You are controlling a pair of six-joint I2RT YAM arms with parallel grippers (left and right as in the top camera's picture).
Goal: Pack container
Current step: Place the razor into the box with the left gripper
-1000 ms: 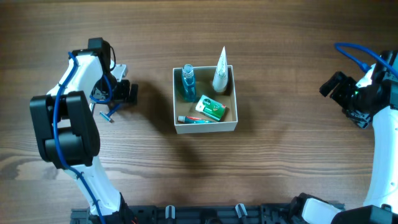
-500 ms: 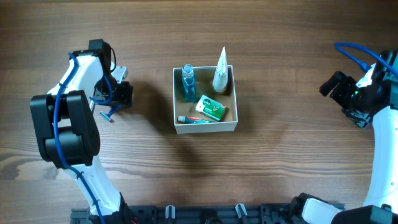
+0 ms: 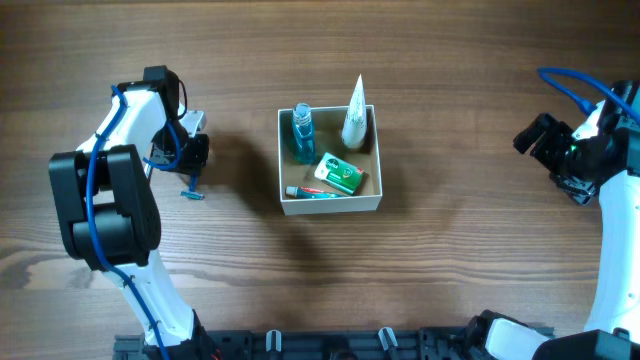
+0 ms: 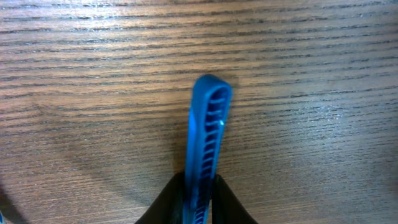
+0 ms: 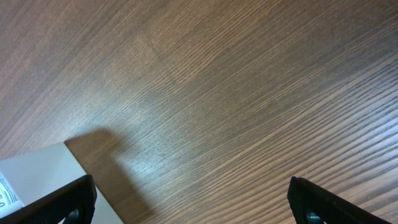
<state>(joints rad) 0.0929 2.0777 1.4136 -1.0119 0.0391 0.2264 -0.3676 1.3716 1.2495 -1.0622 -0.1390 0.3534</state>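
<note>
My left hand [image 4: 199, 198] is clamped on the razor [image 4: 207, 137]; my right hand [image 5: 189, 202] stands apart. The container [image 3: 330, 206] sits on the counter [image 3: 450, 280], well apart. I should lift the razor over its wall, then release low inside.

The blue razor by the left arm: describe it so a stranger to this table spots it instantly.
Find the white-walled container mid-table, then look across to the left tool. Pinched in it is the blue razor, a slim ribbed handle, a toiletry outside that container.
</note>
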